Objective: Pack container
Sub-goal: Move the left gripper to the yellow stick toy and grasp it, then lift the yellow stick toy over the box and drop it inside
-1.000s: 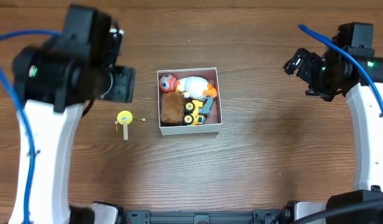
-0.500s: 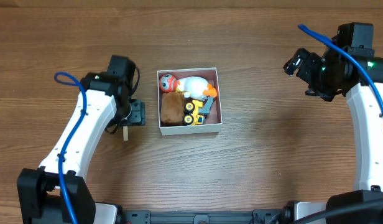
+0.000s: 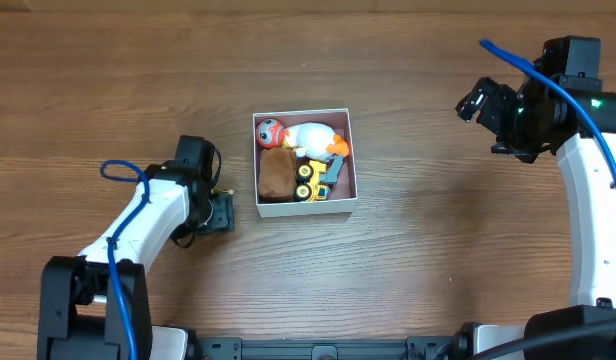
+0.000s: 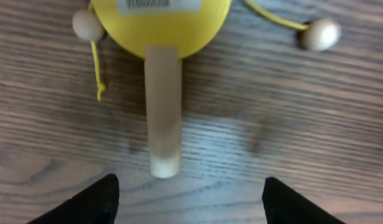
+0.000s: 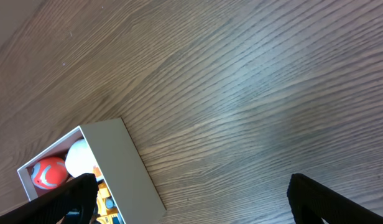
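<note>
- Over the table, the left arm folds low, its left gripper (image 3: 216, 212) just left of the container (image 3: 303, 208), which sits mid-table holding toys (image 3: 310, 136); the right gripper (image 3: 475, 102) hangs well apart, upper right.
- Left wrist alone shows a yellow drum (image 4: 160, 18) ahead of spread fingers (image 4: 95, 202), untouched.
- Right wrist: fingers (image 5: 67, 196) spread; container corner lower left.

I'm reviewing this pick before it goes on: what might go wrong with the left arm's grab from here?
1. The open left gripper sits near the very end of the handle of the yellow drum; closing there may miss or roll the stick.
2. Its beads on loose strings may snag the container wall.
3. Toys fill most of the container, so it may not sit flat.
</note>
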